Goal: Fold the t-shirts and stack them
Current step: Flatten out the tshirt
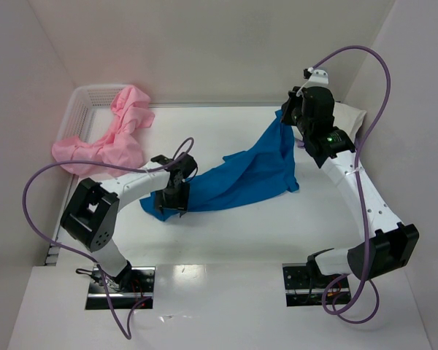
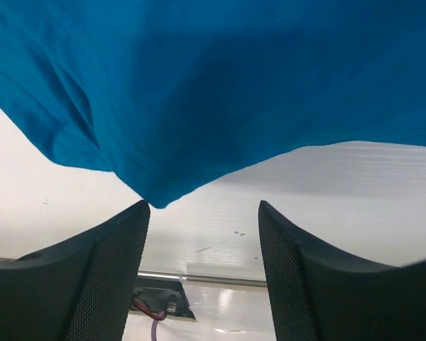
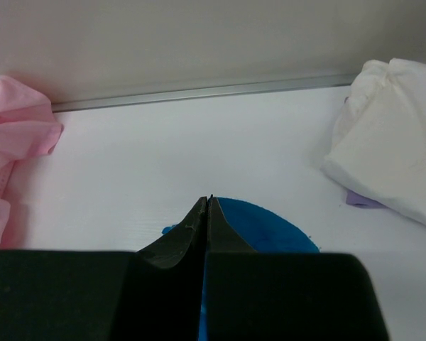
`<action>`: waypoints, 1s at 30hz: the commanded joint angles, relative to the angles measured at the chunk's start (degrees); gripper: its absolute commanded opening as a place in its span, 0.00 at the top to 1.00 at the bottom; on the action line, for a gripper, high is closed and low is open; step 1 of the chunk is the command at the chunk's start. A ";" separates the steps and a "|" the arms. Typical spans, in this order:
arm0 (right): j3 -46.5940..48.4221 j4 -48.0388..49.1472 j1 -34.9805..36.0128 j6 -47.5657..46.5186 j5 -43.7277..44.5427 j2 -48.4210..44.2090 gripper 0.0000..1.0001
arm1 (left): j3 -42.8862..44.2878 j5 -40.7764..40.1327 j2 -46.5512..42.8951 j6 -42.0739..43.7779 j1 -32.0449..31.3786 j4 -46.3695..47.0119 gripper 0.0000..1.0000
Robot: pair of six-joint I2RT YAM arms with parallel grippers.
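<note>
The bright blue t-shirt [image 1: 241, 175] lies stretched across the middle of the table. Its far corner is lifted by my right gripper [image 1: 290, 117]. In the right wrist view that gripper [image 3: 207, 213] is shut, with blue cloth [image 3: 277, 231] pinched between and beside its fingers. My left gripper [image 1: 169, 205] is at the shirt's near left corner. In the left wrist view it [image 2: 202, 238] is open and empty, and the blue cloth's corner [image 2: 220, 92] hangs just beyond its fingers [image 2: 110, 266]. Pale pink t-shirts [image 1: 109, 138] lie bunched in and over the basket. A cream-white t-shirt [image 1: 350, 117] sits at the far right.
The white lattice basket [image 1: 87, 95] stands at the far left against the wall. White walls close in the table on three sides. The cream-white shirt [image 3: 390, 142] lies close to my right gripper, with a bit of purple [image 3: 358, 200] under it. Pink cloth [image 3: 14, 135] shows at the left.
</note>
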 commanded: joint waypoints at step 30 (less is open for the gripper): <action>-1.81 5.10 0.19 -0.86 0.57 0.57 1.00 | 11.09 -5.17 -13.56 2.98 13.46 9.13 1.00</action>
